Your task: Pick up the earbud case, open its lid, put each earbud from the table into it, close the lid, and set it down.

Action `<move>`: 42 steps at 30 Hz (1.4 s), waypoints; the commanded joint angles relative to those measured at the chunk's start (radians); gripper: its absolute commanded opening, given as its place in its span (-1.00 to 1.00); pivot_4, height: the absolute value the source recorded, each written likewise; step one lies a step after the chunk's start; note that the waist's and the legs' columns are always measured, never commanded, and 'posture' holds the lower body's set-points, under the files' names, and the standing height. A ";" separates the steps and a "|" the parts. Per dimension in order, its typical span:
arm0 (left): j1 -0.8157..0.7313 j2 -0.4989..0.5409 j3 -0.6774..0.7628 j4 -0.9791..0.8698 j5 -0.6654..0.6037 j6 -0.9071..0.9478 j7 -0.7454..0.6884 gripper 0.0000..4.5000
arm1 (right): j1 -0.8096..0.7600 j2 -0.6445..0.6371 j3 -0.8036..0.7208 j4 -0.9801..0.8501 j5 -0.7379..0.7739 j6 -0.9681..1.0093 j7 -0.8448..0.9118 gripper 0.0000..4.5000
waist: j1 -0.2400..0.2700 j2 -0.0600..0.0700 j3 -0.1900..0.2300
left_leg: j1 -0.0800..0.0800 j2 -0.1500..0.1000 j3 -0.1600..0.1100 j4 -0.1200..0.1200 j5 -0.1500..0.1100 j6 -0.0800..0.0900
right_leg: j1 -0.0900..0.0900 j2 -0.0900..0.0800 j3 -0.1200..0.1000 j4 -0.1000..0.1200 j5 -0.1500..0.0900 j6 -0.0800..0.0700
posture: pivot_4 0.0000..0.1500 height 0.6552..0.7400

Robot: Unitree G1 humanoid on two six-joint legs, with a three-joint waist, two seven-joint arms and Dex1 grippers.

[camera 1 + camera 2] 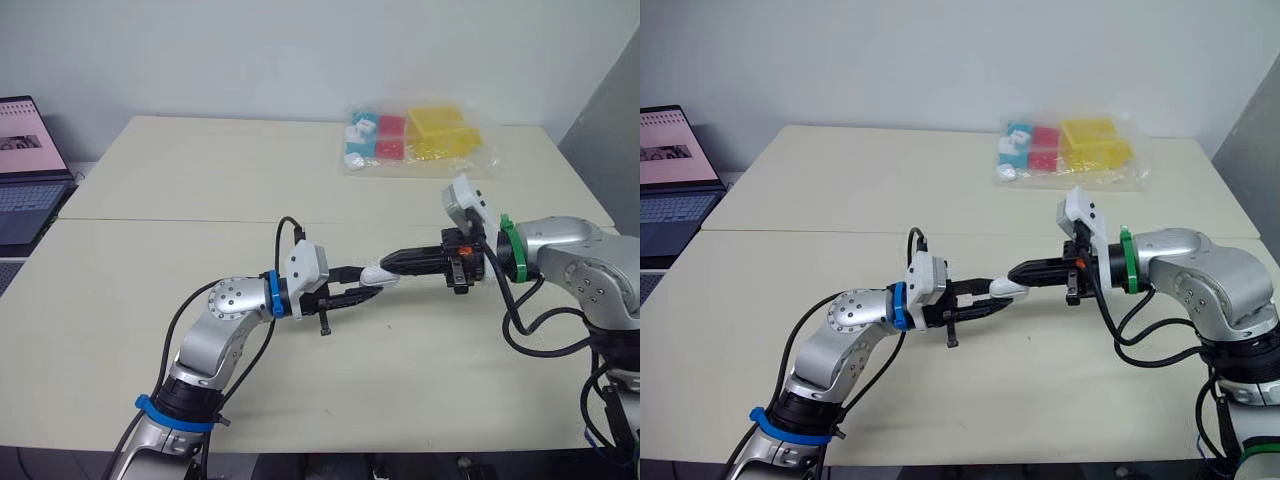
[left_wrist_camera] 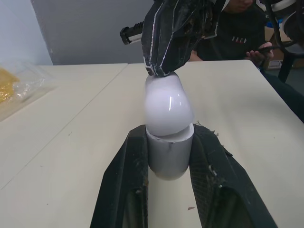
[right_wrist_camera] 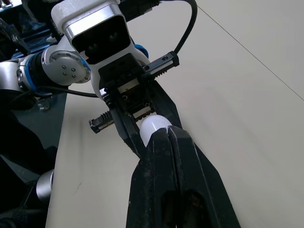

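Note:
The white earbud case (image 1: 377, 273) is held above the table's middle. My left gripper (image 1: 366, 289) is shut on its lower body (image 2: 167, 157), one finger (image 2: 129, 176) on each side. The rounded lid (image 2: 167, 105) sits tilted on the body, with a seam showing between them. My right gripper (image 1: 392, 263) comes in from the right, shut, its black fingertips (image 2: 164, 52) pressed against the top of the lid. In the right wrist view the case (image 3: 154, 125) shows just past my right gripper's (image 3: 164, 136) tips, clamped by the left gripper (image 3: 134, 124).
A clear plastic bag (image 1: 415, 138) of coloured boxes lies at the table's (image 1: 180, 190) far right. An open laptop (image 1: 25, 170) stands off the left edge. A seated person (image 2: 237, 28) shows beyond the table in the left wrist view.

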 commanded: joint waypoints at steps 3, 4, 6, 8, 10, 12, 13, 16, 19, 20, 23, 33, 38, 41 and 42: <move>-0.017 -0.009 -0.003 -0.017 -0.006 -0.041 -0.009 -0.64 | 0.046 -0.039 0.020 -0.051 -0.030 -0.014 0.017 -1.00 | 0.000 0.000 0.000 | 0.000 0.000 0.000 0.000 0.000 0.000 | 0.000 0.000 0.000 0.000 0.000 0.000 | 1.00 1.00; -0.017 -0.010 -0.003 -0.015 -0.004 -0.042 -0.009 -0.64 | 0.050 -0.042 0.022 -0.054 -0.032 -0.016 0.019 -1.00 | 0.000 0.000 0.000 | 0.000 0.000 0.000 0.000 0.000 0.000 | 0.000 0.000 0.000 0.000 0.000 0.000 | 1.00 1.00; -0.019 -0.012 -0.005 -0.012 0.000 -0.048 -0.009 -0.64 | 0.063 -0.040 0.019 -0.061 -0.034 -0.020 0.015 -1.00 | 0.000 0.000 0.000 | 0.000 0.000 0.000 0.000 0.000 0.000 | 0.000 0.000 0.000 0.000 0.000 0.000 | 1.00 1.00; -0.020 -0.013 -0.006 -0.011 0.001 -0.050 -0.008 -0.64 | 0.069 -0.038 0.016 -0.064 -0.035 -0.022 0.014 -1.00 | 0.000 0.000 0.000 | 0.000 0.000 0.000 0.000 0.000 0.000 | 0.000 0.000 0.000 0.000 0.000 0.000 | 1.00 1.00; -0.022 -0.013 -0.007 -0.007 0.004 -0.054 -0.008 -0.64 | 0.068 -0.042 0.002 -0.076 -0.023 -0.013 0.014 -1.00 | 0.000 0.000 0.000 | 0.000 0.000 0.000 0.000 0.000 0.000 | 0.000 0.000 0.000 0.000 0.000 0.000 | 1.00 1.00; -0.022 -0.016 -0.009 0.002 0.005 -0.049 0.000 -0.64 | 0.071 -0.047 -0.016 -0.091 -0.008 -0.003 0.014 -1.00 | 0.000 0.000 0.000 | 0.000 0.000 0.000 0.000 0.000 0.000 | 0.000 0.000 0.000 0.000 0.000 0.000 | 1.00 1.00; -0.022 -0.018 -0.010 0.006 0.005 -0.047 0.004 -0.64 | 0.073 -0.048 -0.022 -0.097 -0.004 0.000 0.013 -1.00 | 0.000 0.000 0.000 | 0.000 0.000 0.000 0.000 0.000 0.000 | 0.000 0.000 0.000 0.000 0.000 0.000 | 1.00 1.00; -0.020 -0.023 -0.011 0.011 0.003 -0.004 0.025 -0.64 | 0.082 -0.047 -0.059 -0.122 0.028 0.024 -0.006 -1.00 | 0.000 0.000 0.000 | 0.000 0.000 0.000 0.000 0.000 0.000 | 0.000 0.000 0.000 0.000 0.000 0.000 | 1.00 1.00; -0.029 -0.030 -0.036 0.025 -0.011 0.134 0.053 -0.64 | 0.148 -0.088 -0.097 -0.176 -0.015 -0.019 -0.032 -1.00 | 0.001 0.000 0.000 | 0.000 0.000 0.000 0.000 0.000 0.000 | 0.000 0.000 0.000 0.000 0.000 0.000 | 1.00 1.00; -0.034 -0.033 -0.046 0.028 -0.018 0.192 0.063 -0.64 | 0.179 -0.105 -0.104 -0.196 -0.050 -0.048 -0.045 -1.00 | 0.005 0.000 0.000 | 0.000 0.000 0.000 0.000 0.000 0.000 | 0.000 0.000 0.000 0.000 0.000 0.000 | 1.00 1.00; -0.072 -0.058 -0.030 0.035 -0.099 0.447 0.114 -0.64 | 0.264 -0.123 -0.107 -0.243 -0.160 -0.162 -0.094 -1.00 | 0.003 0.000 0.000 | 0.000 -0.001 0.000 0.000 0.000 0.000 | 0.001 0.000 0.000 0.000 0.000 0.000 | 1.00 1.00; -0.191 -0.058 0.029 0.219 -0.228 0.890 0.192 -0.64 | 0.521 -0.117 -0.067 -0.337 -0.400 -0.433 -0.163 -1.00 | -0.004 0.000 0.000 | 0.002 0.000 -0.002 0.001 0.000 0.000 | 0.000 0.002 0.000 0.003 0.000 0.001 | 1.00 1.00; -0.210 -0.046 0.015 0.268 -0.223 0.909 0.181 -0.49 | 0.566 -0.117 -0.094 -0.355 -0.405 -0.429 -0.165 -1.00 | -0.005 0.000 0.000 | 0.002 0.000 -0.001 0.002 0.000 0.000 | 0.001 0.001 0.000 0.004 0.000 0.001 | 1.00 1.00; -0.206 -0.017 0.002 0.266 -0.204 0.894 0.167 -0.09 | 0.569 -0.123 -0.090 -0.365 -0.408 -0.424 -0.158 -1.00 | -0.005 0.000 0.000 | 0.003 -0.001 -0.001 0.002 0.000 0.000 | 0.001 0.001 0.000 0.004 0.000 0.001 | 1.00 1.00; -0.204 -0.002 -0.006 0.262 -0.197 0.888 0.159 0.07 | 0.570 -0.125 -0.088 -0.368 -0.407 -0.420 -0.156 -1.00 | -0.005 0.000 0.000 | 0.003 0.000 -0.001 0.002 0.000 0.000 | 0.001 0.001 0.000 0.005 0.000 0.001 | 1.00 1.00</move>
